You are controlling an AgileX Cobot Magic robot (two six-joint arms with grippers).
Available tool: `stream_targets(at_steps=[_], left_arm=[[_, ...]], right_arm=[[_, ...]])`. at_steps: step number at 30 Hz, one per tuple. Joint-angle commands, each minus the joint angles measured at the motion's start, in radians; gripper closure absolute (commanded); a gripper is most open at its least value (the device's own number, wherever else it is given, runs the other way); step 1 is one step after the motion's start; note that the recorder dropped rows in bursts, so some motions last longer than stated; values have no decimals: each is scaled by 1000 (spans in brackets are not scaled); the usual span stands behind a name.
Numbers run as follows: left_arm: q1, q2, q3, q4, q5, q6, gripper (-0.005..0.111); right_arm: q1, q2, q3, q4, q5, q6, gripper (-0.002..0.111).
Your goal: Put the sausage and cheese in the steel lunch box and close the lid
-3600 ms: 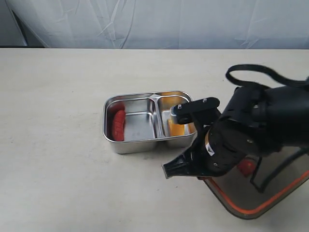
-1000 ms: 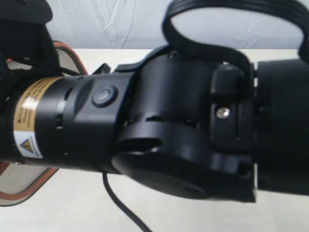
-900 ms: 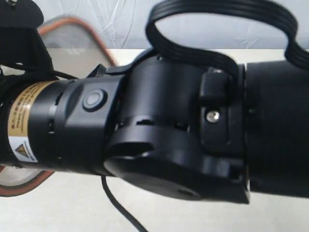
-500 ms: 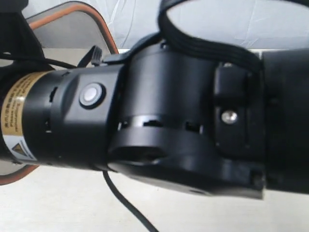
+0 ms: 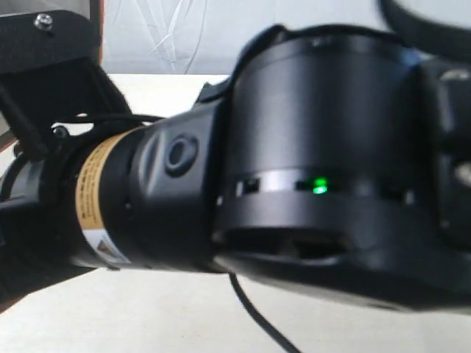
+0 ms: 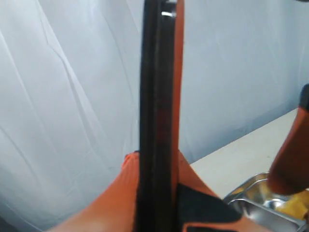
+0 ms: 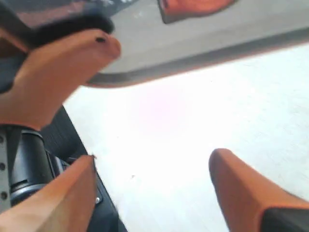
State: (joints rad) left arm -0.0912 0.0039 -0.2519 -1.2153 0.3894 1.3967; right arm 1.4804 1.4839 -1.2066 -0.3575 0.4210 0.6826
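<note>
Left jaws: the left gripper (image 6: 155, 169) is pinching the lid (image 6: 157, 87) by its rim, with its orange fingers (image 6: 116, 203) pressed on either face. The lid runs straight out from between them, edge-on to the left wrist camera.
Lid: dark and translucent, with an orange seal along one side. In the right wrist view its broad face hangs clear of the counter (image 7: 193, 125), and the orange valve tab (image 7: 193, 7) shows on it.
Right jaws: the right gripper (image 7: 153, 159) is spread wide and holds nothing. The lid lies beyond its fingertips, not between them, and only bare counter shows in the gap.
Steel lunch box: one shiny corner (image 6: 248, 191) shows in the left wrist view, resting on the counter apart from the held lid, uncovered.
Cheese: a yellow patch (image 6: 297, 209) inside the box, partly hidden by a further orange finger (image 6: 289, 159) (whose it is cannot be told). Which compartment is unclear.
Exterior view: a black arm (image 5: 316, 169) fills nearly everything, with a yellow label (image 5: 99, 202) and a green light (image 5: 319, 187).
Backdrop: a white curtain (image 6: 72, 96) behind the counter's far edge.
</note>
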Motion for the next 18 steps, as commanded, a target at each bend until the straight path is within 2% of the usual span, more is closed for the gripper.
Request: stream_targets(at_steps=[1, 5, 8, 12, 15, 18], left_arm=[[-1, -4, -20, 116, -29, -1, 106], [-22, -4, -40, 347, -4, -6, 106], [-57, -4, -70, 532, 60, -8, 106], [-100, -3, -109, 665, 126, -8, 106], [-121, -3, -131, 764, 158, -16, 106], [-144, -3, -147, 923, 169, -118, 107]], right_arm=[[-3, -65, 3, -8, 89, 1, 45], [-48, -122, 3, -28, 192, 6, 45], [-153, -157, 26, -30, 246, 6, 45], [-317, -172, 59, 12, 244, -7, 45], [-432, -168, 73, 153, 216, -105, 45], [-555, -149, 73, 370, 186, -289, 45]])
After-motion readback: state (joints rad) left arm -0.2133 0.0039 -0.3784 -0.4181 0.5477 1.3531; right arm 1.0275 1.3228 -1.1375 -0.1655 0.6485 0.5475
